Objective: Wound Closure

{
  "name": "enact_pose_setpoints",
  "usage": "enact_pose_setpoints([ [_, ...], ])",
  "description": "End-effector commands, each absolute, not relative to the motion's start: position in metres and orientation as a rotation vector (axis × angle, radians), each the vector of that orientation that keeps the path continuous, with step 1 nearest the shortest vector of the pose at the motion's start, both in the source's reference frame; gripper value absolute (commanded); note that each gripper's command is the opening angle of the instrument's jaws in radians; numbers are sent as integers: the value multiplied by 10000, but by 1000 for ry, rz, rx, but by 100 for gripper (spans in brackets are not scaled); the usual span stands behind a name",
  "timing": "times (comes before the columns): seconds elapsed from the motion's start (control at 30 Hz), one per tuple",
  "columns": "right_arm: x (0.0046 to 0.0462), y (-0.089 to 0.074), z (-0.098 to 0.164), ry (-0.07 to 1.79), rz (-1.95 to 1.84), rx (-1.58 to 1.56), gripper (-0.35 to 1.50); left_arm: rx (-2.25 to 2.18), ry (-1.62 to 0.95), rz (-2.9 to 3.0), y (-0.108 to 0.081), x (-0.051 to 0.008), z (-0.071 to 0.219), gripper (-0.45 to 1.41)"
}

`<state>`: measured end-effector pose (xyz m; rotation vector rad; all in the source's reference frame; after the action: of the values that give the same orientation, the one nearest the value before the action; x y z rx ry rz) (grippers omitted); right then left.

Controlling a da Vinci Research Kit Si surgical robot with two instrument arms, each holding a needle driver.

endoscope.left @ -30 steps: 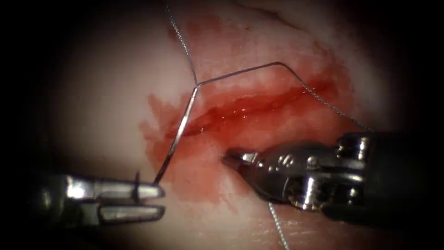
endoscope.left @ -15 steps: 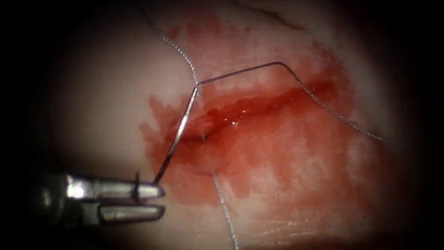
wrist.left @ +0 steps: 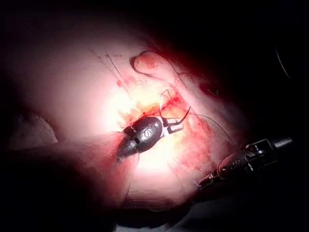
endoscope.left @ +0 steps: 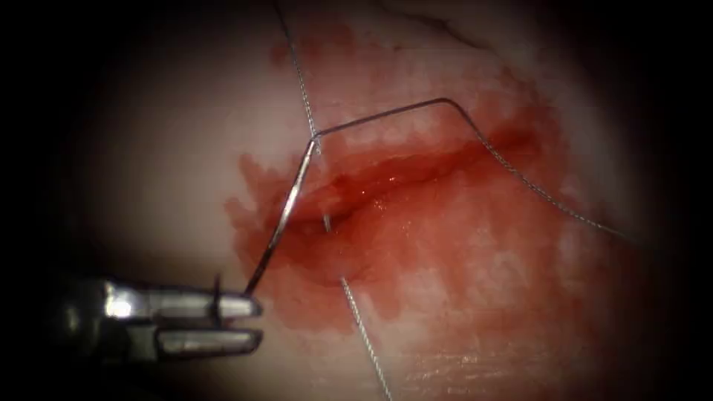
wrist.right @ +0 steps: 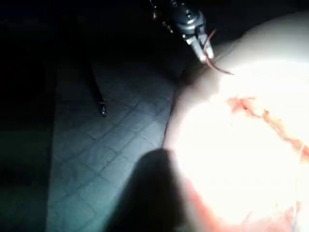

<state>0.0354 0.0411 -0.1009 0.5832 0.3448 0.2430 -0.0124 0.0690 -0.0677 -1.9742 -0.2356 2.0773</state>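
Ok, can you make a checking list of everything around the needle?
Surface: tissue with a cut and red fluid around it.
Job's things: needle, out of the tissue, crossing the cut's left end; thread runs from its upper end, and another strand leaves the tissue below the cut.
Clutter: nothing seen.
Grippers: left tool, jaws shut on the needle near its lower end; right tool off beside the tissue, nothing seen in it.
Cables: nothing seen.
Surroundings: greenish patterned mat beside the tissue.
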Motion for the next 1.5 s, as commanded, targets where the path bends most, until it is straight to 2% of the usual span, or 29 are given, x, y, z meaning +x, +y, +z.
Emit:
enact_pose_setpoints([
  [0.03,362,425,-1004,379,276,532,54,-1976,-233,2077,693,-131,-673,-35],
  [0.07,368,444,-1003,420,328,474,91,-1976,-233,2077,693,-131,-673,-35],
  [0.1,372,455,-1002,450,359,449,106,-1976,-233,2077,693,-131,-673,-35],
  [0.13,375,463,-1002,477,384,431,110,-1976,-233,2077,693,-131,-673,-35],
  [0.3,397,507,-996,646,574,358,113,-1974,-235,2080,693,-131,-673,-35],
  [0.4,407,518,-990,684,614,331,113,-1974,-235,2080,693,-131,-673,-35],
  [0.63,429,546,-966,660,687,242,113,-1974,-235,2080,693,-131,-673,-35],
  [0.93,441,561,-933,587,721,185,101,-1974,-235,2081,693,-131,-673,-35],
  [1.07,457,555,-922,567,720,174,83,-1973,-237,2084,693,-131,-673,-35],
  [1.13,460,552,-919,568,713,170,53,-1973,-237,2084,693,-131,-673,-35],
  [1.17,457,548,-916,530,684,163,-30,-1973,-238,2084,693,-130,-673,-35],
  [1.2,455,547,-914,515,666,164,-35,-1973,-238,2084,693,-130,-673,-35],
  [1.5,440,539,-908,436,566,178,-35,-1973,-238,2083,693,-130,-673,-35],
])
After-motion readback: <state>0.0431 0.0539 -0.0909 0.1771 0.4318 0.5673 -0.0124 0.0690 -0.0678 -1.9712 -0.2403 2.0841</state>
